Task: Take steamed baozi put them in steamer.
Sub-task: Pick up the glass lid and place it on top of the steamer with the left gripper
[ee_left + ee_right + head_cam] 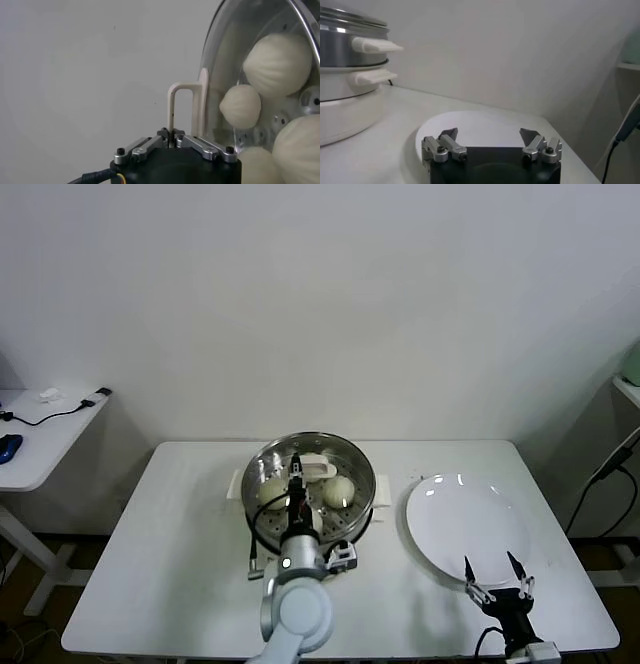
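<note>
**Lid in hand over loaded steamer**

Over the steamer (312,489) at the middle of the white surface (160,564), the left claw (172,137) was clamped shut on the white handle (186,107) of the glass lid (260,60), which sat over the basket. Through the glass the steamed baozi (277,62) lay inside on the perforated floor; two showed plainly from the head view, more from the left wrist view. The right claw (497,576) stood wide open and held nothing, at the near edge of the white plate (460,519), which lay just right of the steamer.

Judgement: the buns look soft, light and easily dented; any hold should be gentle, across the round sides. They are round, with no long axis, pleats upward. The lid is stiff and breakable, safely held only by its handle, whose long axis ran across the lid's crown.
</note>
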Tool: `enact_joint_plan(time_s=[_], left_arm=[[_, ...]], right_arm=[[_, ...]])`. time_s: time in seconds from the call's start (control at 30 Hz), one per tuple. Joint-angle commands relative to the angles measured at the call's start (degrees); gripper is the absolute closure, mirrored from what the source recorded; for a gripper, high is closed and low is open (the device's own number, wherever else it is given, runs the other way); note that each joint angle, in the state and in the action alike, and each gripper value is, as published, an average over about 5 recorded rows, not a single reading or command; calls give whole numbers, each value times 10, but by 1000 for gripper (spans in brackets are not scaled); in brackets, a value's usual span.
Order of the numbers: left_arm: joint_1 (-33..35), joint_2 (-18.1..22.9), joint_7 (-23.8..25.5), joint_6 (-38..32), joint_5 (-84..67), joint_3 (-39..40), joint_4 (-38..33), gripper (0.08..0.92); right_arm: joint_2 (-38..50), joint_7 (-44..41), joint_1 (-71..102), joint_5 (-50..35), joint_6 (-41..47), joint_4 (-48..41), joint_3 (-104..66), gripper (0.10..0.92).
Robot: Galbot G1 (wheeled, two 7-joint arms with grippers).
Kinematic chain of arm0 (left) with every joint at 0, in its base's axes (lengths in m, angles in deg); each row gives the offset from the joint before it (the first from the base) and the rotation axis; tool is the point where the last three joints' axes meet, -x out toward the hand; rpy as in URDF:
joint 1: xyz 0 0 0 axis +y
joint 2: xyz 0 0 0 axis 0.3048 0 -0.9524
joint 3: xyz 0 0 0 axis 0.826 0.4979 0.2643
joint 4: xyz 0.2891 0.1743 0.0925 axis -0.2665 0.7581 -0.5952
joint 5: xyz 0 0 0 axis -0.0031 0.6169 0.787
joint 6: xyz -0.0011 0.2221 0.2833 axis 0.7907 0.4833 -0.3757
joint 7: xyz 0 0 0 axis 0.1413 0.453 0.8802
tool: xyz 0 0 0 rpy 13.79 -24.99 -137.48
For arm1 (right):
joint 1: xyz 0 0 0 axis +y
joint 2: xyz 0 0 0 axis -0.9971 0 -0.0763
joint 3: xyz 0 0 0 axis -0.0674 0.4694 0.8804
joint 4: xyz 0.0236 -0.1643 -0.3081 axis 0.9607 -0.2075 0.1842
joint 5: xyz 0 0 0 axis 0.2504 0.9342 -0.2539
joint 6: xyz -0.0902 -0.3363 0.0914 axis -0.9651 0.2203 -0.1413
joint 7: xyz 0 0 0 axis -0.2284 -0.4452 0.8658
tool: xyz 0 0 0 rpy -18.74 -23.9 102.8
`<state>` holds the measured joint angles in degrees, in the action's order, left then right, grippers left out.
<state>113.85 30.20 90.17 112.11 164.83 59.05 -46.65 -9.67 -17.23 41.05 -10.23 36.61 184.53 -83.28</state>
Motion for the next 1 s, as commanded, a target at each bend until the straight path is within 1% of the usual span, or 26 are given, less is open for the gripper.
enact_joint_plan(time_s=[0.03, 0.5, 0.67, 0.73, 0.87, 1.0], left_arm=[[-1, 6, -13, 0, 2, 0, 17, 860], [2, 2, -18, -4, 5, -12, 26, 860], [7, -1, -15, -4, 5, -11, 18, 860], [8, -1, -12, -5, 3, -10, 12, 847], [12, -1, -7, -5, -4, -5, -4, 760], [18, -5, -3, -3, -18, 2, -27, 639]], right_arm=[[-1, 0, 2, 1, -2, 1, -1, 203], [-10, -2, 3, 10, -9, -3, -6, 203], [-11, -4, 3, 11, -8, -2, -4, 203], [-10, -4, 3, 11, -8, -2, -4, 203], [-9, -4, 2, 12, -6, -1, -3, 203], [-8, -4, 2, 12, -5, -1, -2, 203]])
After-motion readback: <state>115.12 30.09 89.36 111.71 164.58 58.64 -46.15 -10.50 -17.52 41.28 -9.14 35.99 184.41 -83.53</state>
